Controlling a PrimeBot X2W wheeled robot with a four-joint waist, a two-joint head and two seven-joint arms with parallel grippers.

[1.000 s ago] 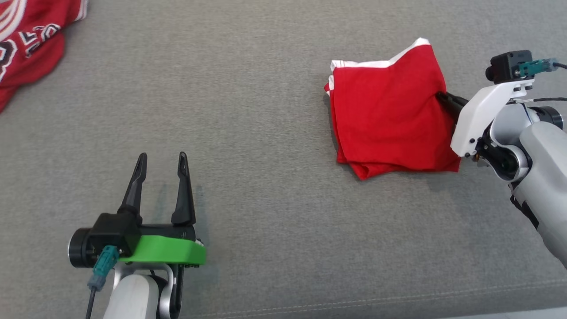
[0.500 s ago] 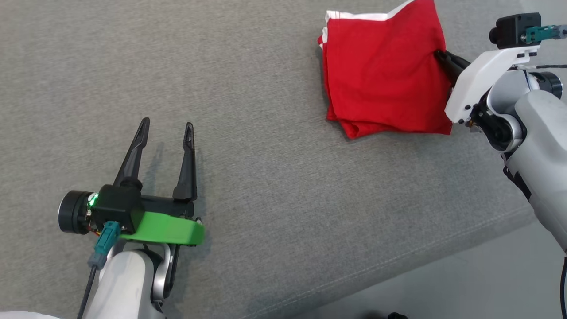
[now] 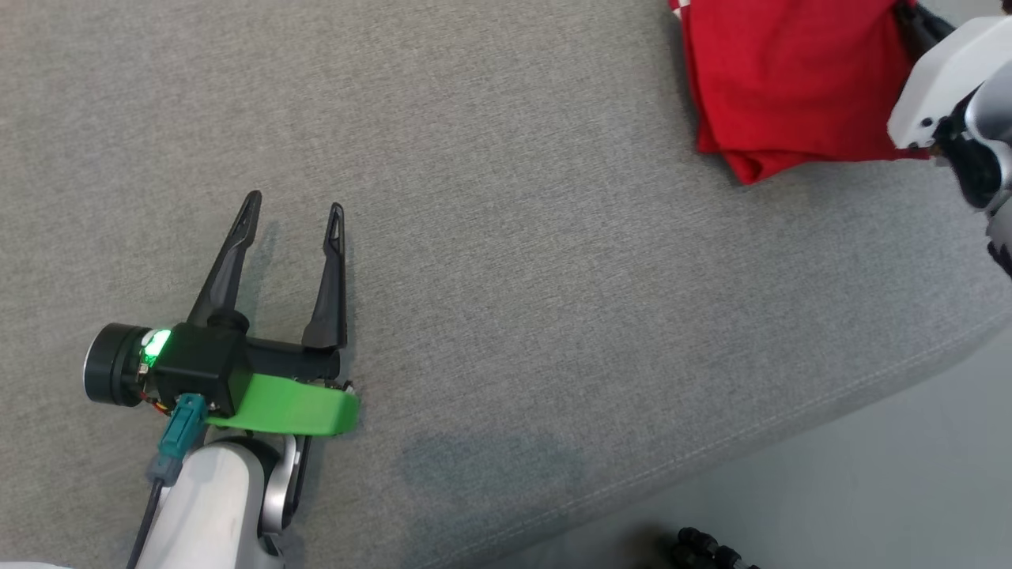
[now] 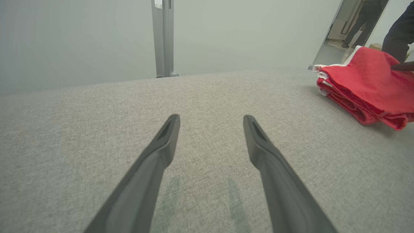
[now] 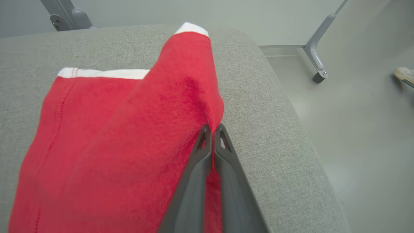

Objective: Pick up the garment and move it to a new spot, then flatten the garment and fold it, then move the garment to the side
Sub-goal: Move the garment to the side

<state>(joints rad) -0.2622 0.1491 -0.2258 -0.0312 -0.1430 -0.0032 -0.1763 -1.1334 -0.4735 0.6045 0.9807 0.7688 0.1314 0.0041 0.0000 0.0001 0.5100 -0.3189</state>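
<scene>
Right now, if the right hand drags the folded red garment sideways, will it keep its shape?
Probably floppy: the garment tents up where the right hand pinches it. Its stacked layers may shift apart. Likely light; one edge pinch lifts it.

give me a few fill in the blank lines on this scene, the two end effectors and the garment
1. The right end effector is shut on the edge of the ____ garment.
2. The left end effector is ____ and holds nothing.
3. The band of trim along the garment's edge is ____.
4. The garment rests on a ____ fabric surface.
Missing words: red; open; white; grey
</scene>
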